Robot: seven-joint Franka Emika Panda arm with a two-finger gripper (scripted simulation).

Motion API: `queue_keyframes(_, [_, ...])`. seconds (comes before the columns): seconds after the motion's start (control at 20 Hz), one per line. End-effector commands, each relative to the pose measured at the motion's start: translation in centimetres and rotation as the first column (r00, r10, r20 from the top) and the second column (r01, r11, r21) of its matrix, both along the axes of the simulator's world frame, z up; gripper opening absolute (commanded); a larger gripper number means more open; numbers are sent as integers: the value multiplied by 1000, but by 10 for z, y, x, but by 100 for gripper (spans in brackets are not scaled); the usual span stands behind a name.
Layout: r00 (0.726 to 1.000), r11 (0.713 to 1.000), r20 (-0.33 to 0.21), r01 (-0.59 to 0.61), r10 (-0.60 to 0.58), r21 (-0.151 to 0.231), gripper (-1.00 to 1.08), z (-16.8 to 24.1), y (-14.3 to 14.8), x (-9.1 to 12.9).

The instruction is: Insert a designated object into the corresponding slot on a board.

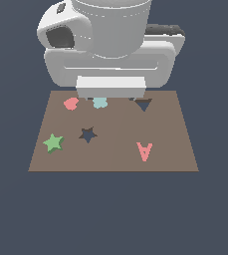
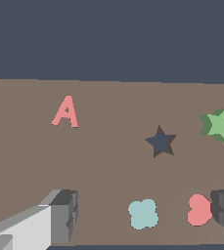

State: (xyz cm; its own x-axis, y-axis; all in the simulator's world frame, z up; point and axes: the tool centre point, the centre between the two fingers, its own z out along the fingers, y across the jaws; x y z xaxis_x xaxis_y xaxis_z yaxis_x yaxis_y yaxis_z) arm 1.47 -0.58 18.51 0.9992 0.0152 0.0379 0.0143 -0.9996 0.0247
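The light-green star piece (image 1: 53, 143) lies flat on the brown board (image 1: 170, 149), near the board's edge on the exterior view's left. The star-shaped slot (image 1: 87, 134) sits at about two o'clock from it in the exterior view, near but apart, and empty. From the slot, the pink letter A (image 1: 144, 151) lies at about four o'clock, the dark triangular hole (image 1: 144, 104) at about two o'clock, the pale teal blob piece (image 1: 100, 103) at about one o'clock, and a pink heart-like piece (image 1: 71, 103) at about eleven o'clock. The gripper (image 2: 145, 215) hangs above the teal blob, jaws spread wide, holding nothing; one finger (image 2: 64, 215) shows dark padding.
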Motion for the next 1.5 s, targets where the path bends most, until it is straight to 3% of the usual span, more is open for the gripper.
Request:
queue_keyframes(0.0, [1000,1000,0,0,0,0,100,0,0,0])
queue_keyframes(0.4, [999,999,-2,52,-52,2,100,-11,-13,9])
queue_keyframes(0.75, [982,982,-9,187,-186,7,100,-40,-47,29])
queue_keyframes(0.95, [953,953,-16,302,-302,12,100,-65,-79,42])
queue_keyframes(1.45, [847,846,-32,532,-531,21,100,-119,-150,57])
